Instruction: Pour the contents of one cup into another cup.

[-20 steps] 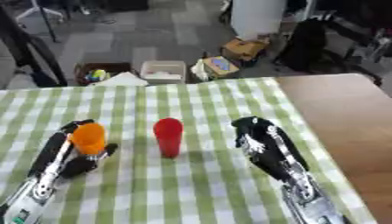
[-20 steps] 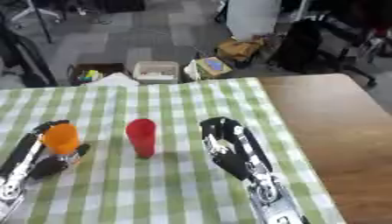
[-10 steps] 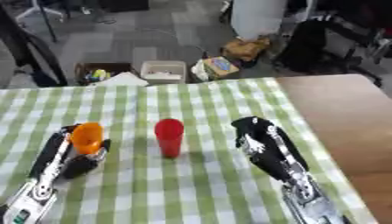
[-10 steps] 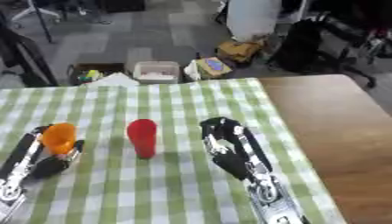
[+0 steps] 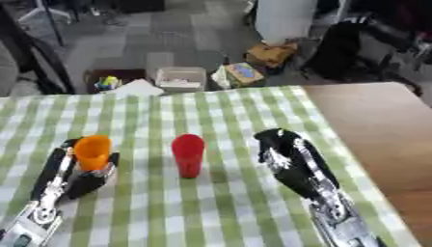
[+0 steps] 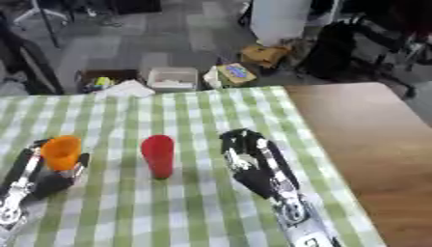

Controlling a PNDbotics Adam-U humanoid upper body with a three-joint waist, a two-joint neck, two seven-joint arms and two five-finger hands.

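Since a second ago your left hand (image 5: pixel 74 171) has carried the orange cup (image 5: pixel 92 152) a little higher and nearer the table's left side, and it now sits low over the cloth; the red cup (image 5: pixel 188 155) and your right hand (image 5: pixel 285 160) have not shifted. Your left hand's fingers are curled round the orange cup, which you hold upright, mouth up. The red cup stands upright on the checked cloth (image 5: pixel 219 207), near the middle, well apart from both hands. Your right hand is held above the cloth to the red cup's right, fingers curled under and grasping nothing.

You appear to be at the start: one cup is picked up, nothing looks tipped, and no spill shows on the cloth. What is inside either cup cannot be seen. Left to do, by my reading: bring the orange cup across to the red one, tilt it over the rim, then set it down.

You have open cloth between the two cups, so the path across is free. The cloth runs on past your left hand, but move inward, not back. On the right the cloth ends at bare wood (image 5: pixel 380 125), beyond your right hand and out of the way.
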